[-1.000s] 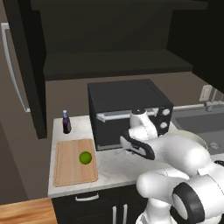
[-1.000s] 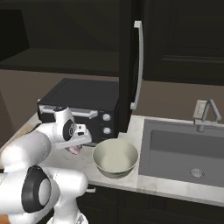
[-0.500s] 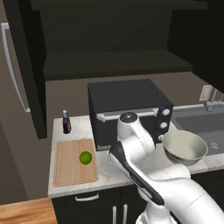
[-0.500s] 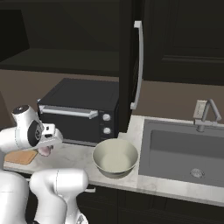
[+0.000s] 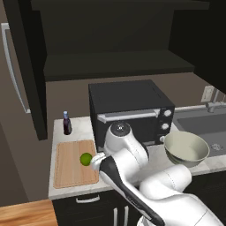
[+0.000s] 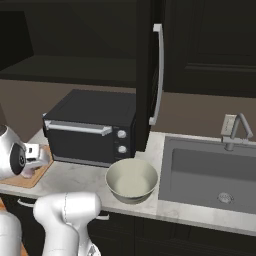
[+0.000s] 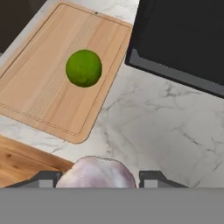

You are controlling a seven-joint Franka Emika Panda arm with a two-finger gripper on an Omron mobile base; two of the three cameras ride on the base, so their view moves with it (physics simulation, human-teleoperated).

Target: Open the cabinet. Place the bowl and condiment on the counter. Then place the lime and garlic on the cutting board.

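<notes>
The left base camera sat behind the arm's left shoulder, high up, looking forward and down across the counter (image 5: 132, 170) toward the toaster oven (image 5: 130, 110) and open cabinet (image 5: 110, 62). The right base camera mirrored it from the other shoulder (sink (image 6: 210, 172) nearer on its side). Both shared the oven, the bowl (image 6: 131, 180) and the marble top. The hand camera looked almost straight down from close range, taking in the cutting board (image 7: 48, 94), the lime (image 7: 84, 68) and the oven's corner.
</notes>
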